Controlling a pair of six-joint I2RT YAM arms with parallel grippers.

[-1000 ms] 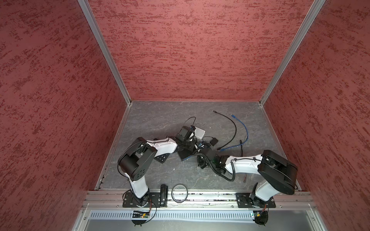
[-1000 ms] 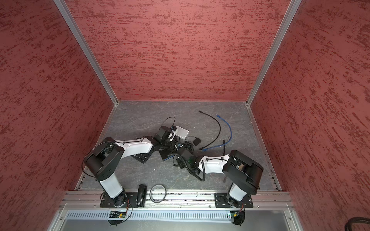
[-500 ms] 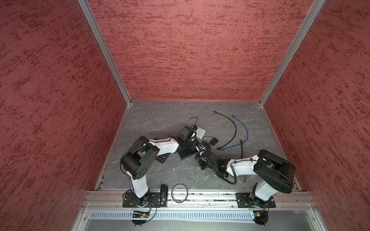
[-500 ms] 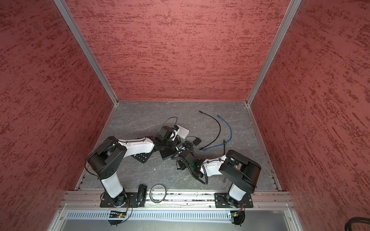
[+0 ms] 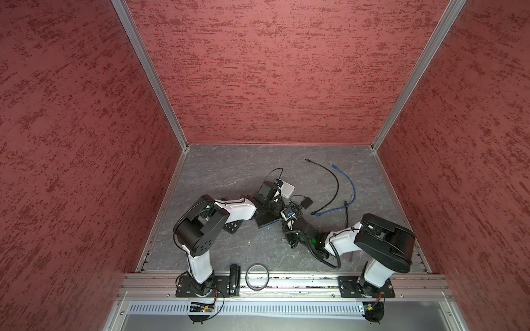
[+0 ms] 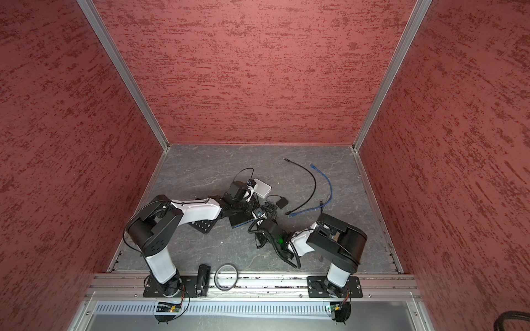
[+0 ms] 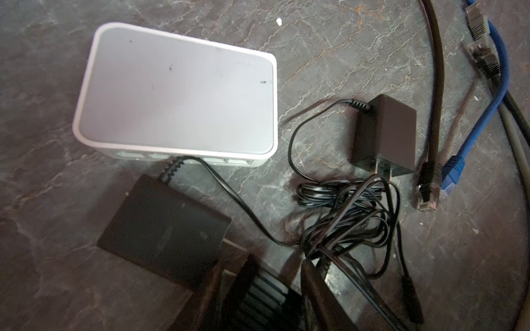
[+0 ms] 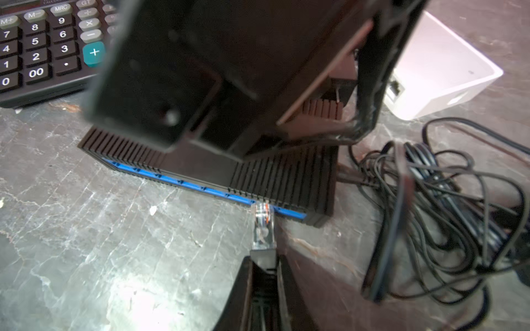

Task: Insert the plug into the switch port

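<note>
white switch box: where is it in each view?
Top views: white switch sits mid-floor, just beyond the left wrist.
Left wrist: fills the upper left, ports facing the camera.
Right wrist: upper right corner, behind the left arm.
Shared landmark: tangled black cord beside it.

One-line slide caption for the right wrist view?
Right gripper shut on a clear plug, its tip at the black switch's blue port row, left gripper above.

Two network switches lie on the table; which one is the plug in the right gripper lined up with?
The black ribbed switch with the blue port strip: the clear plug held by the right gripper meets that strip. The white switch sits apart.
</note>
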